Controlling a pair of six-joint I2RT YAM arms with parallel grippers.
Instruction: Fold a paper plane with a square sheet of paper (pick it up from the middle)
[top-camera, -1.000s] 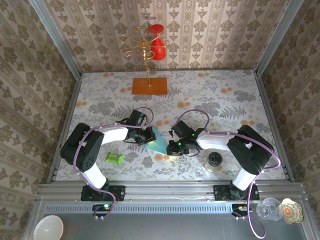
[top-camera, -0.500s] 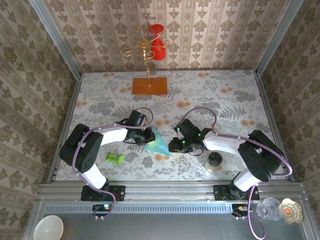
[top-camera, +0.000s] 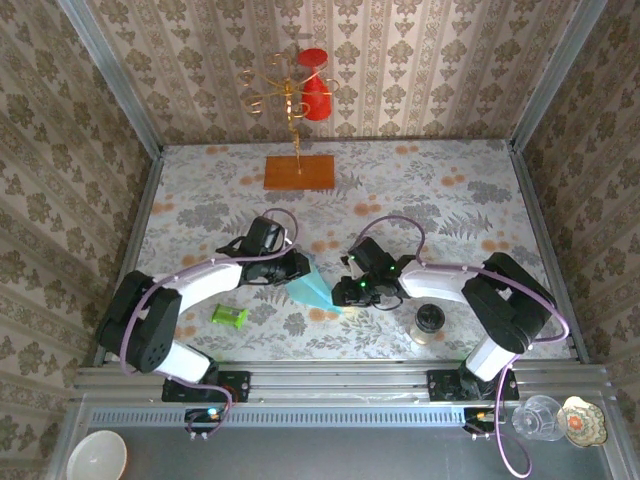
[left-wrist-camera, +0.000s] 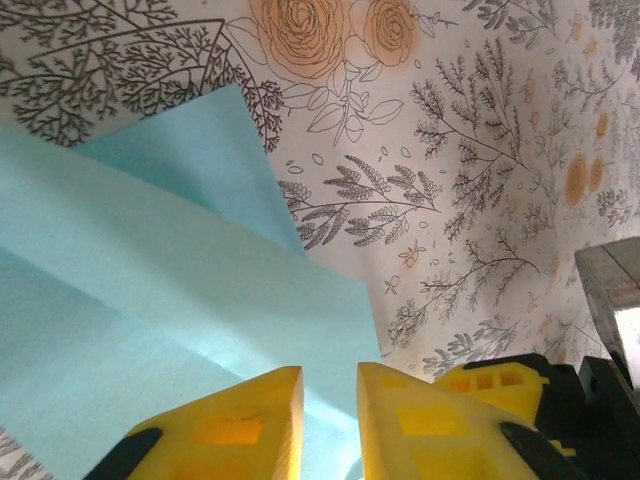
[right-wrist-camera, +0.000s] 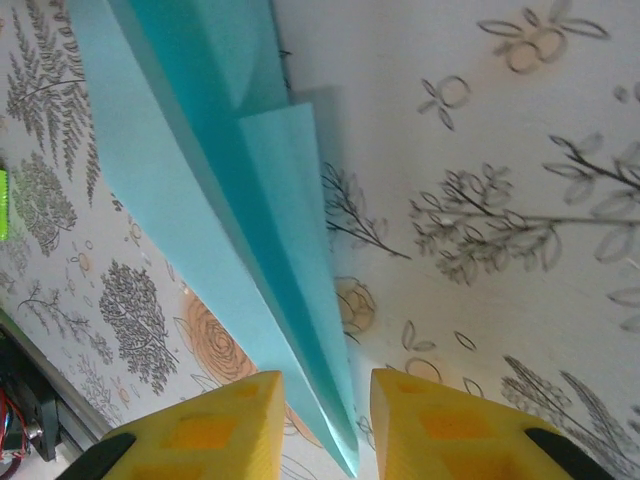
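- Black-lidded jar (top-camera: 428, 321): beside right arm (top-camera: 440, 278), contents hidden.
- Light-blue paper plane (top-camera: 312, 287): flat on table (top-camera: 450, 200) between both arms, nose tip between the fingers of right gripper (right-wrist-camera: 327, 385).
- Left gripper (left-wrist-camera: 330, 375) and right gripper: jaws slightly parted, gripping nothing.
- Far table half: open, orange board (top-camera: 299, 172) near back edge.

Orange board (top-camera: 299, 172) at back; green packet (top-camera: 229, 316) and jar (top-camera: 429, 322) nearer.

Item: light-blue folded paper plane (top-camera: 312, 288). Thin, plain and unmarked, in long overlapping layers with sharp creases, tapering to a pointed nose. Lies seemingly flat on the floral-patterned table (top-camera: 450, 220), near the front centre.
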